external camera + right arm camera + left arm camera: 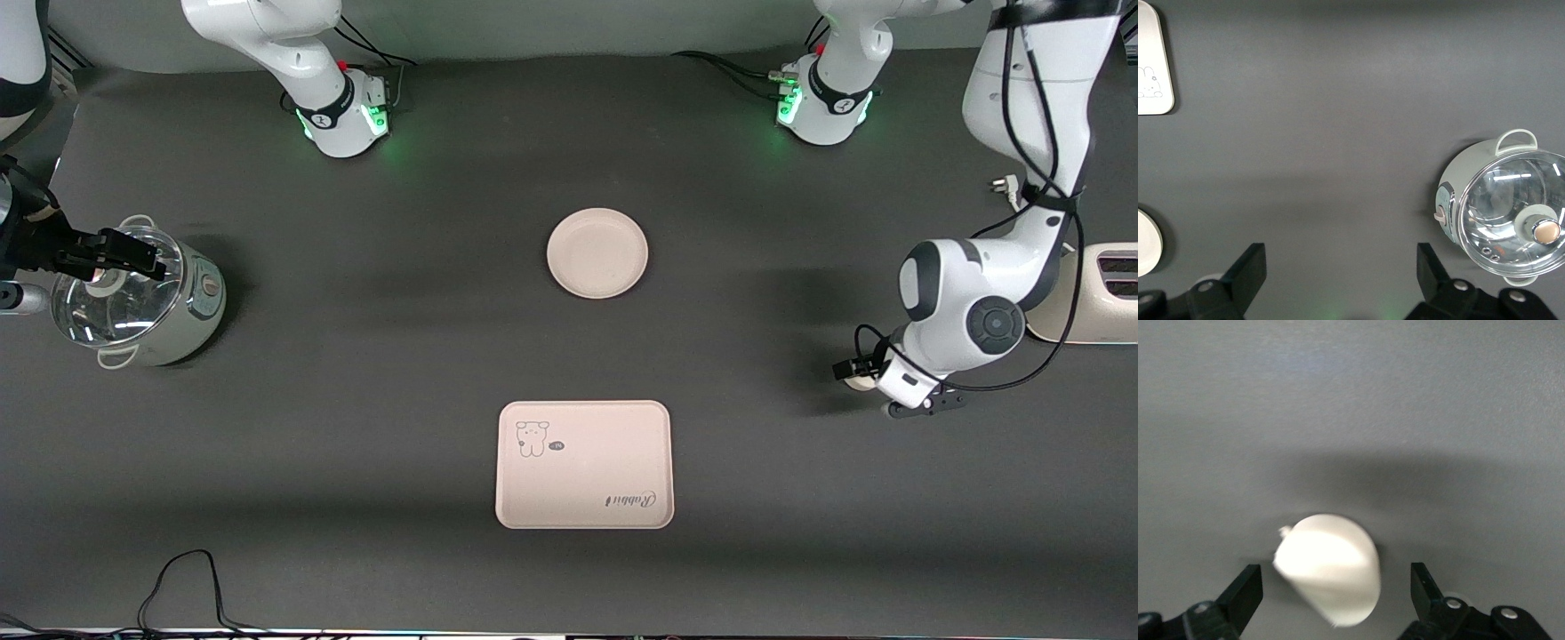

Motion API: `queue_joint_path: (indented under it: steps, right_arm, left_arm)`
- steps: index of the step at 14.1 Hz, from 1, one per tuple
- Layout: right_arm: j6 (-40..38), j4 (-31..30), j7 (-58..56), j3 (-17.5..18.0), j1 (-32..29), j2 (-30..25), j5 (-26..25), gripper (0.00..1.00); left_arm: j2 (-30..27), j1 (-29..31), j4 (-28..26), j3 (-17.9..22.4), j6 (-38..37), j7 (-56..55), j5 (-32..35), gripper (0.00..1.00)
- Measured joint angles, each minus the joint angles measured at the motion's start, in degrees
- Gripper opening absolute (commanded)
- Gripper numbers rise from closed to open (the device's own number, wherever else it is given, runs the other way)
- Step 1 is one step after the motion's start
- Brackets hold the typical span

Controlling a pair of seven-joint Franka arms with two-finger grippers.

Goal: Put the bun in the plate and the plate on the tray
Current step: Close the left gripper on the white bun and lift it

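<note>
The bun [1331, 567], a small smooth white lump, lies on the dark table at the left arm's end; only a sliver of it [859, 384] shows in the front view. My left gripper [1336, 587] is low over it, open, with one finger on each side and neither touching; it also shows in the front view [853, 370]. The round cream plate [597, 253] sits empty at the table's middle. The tray [584, 464] with the "Rabbit" script lies nearer the front camera than the plate. My right gripper [133, 253] waits open over the pot, empty in its wrist view [1341, 267].
A pale green pot with a glass lid [142, 298] stands at the right arm's end, also in the right wrist view [1501, 213]. A cream toaster [1098, 293] stands at the left arm's end. A black cable [187, 578] lies by the front edge.
</note>
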Motion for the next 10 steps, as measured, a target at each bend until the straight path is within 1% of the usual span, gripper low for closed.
queue_joint_path:
  steps: [1, 2, 3, 4, 5, 6, 7, 10]
  right_arm:
    - [0.0, 0.0, 0.0, 0.0, 0.0, 0.0, 0.0, 1.00]
    - [0.0, 0.0, 0.0, 0.0, 0.0, 0.0, 0.0, 1.00]
    - [0.0, 0.0, 0.0, 0.0, 0.0, 0.0, 0.0, 1.00]
    - [0.0, 0.0, 0.0, 0.0, 0.0, 0.0, 0.0, 1.00]
    - [0.0, 0.0, 0.0, 0.0, 0.0, 0.0, 0.0, 1.00]
    - [0.0, 0.0, 0.0, 0.0, 0.0, 0.0, 0.0, 1.00]
    - [0.0, -0.1, 0.0, 0.0, 0.0, 0.0, 0.0, 1.00]
    - [0.0, -0.1, 0.0, 0.0, 0.0, 0.0, 0.0, 1.00]
  left_arm:
    - [0.7, -0.3, 0.5, 0.0, 0.2, -0.5, 0.0, 0.95]
    - [1.1, -0.5, 0.8, 0.0, 0.2, -0.7, 0.0, 0.89]
    - [1.2, -0.4, 0.8, 0.0, 0.2, -0.7, 0.0, 0.76]
    - [1.2, -0.4, 0.8, 0.2, 0.2, -0.7, 0.0, 0.54]
    - [1.2, -0.3, 0.8, 0.3, 0.2, -0.6, 0.0, 0.35]
    - [1.2, -0.2, 0.8, 0.4, 0.2, -0.2, 0.0, 0.20]
    - [1.2, -0.1, 0.8, 0.5, 0.2, 0.3, 0.0, 0.11]
    - [1.1, 0.7, 1.0, 0.5, 0.1, 1.2, 0.0, 0.12]
